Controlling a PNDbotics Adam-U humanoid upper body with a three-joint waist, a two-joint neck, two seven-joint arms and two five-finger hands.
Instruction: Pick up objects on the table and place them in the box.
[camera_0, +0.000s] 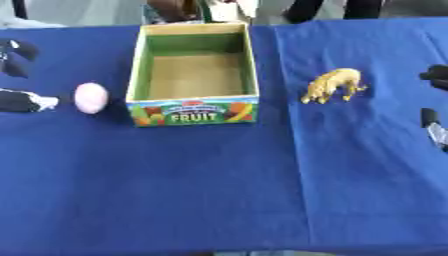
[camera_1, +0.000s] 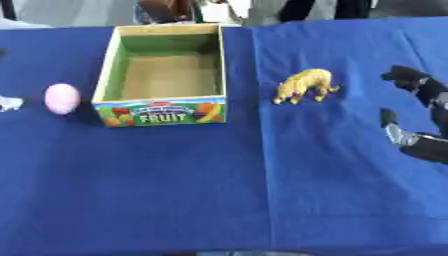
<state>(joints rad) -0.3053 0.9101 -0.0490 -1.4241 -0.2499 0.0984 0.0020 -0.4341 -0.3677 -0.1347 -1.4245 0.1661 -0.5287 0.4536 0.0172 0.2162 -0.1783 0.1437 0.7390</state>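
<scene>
Blue tablecloth (camera_0: 175, 190), green-walled box (camera_0: 192, 80) with colourful fruit label, pink ball (camera_0: 91, 97), golden animal figure (camera_0: 334, 85)

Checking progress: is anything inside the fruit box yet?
No, the fruit box shows only its bare floor; the pink ball and yellow animal lie outside.

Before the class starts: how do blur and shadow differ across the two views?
Left eye view: soft all over, the box label barely legible, the pink ball fuzzy-edged. Right eye view: likewise soft; the right hand is no more blurred than the rest, and the yellow animal casts only a faint shadow.
</scene>
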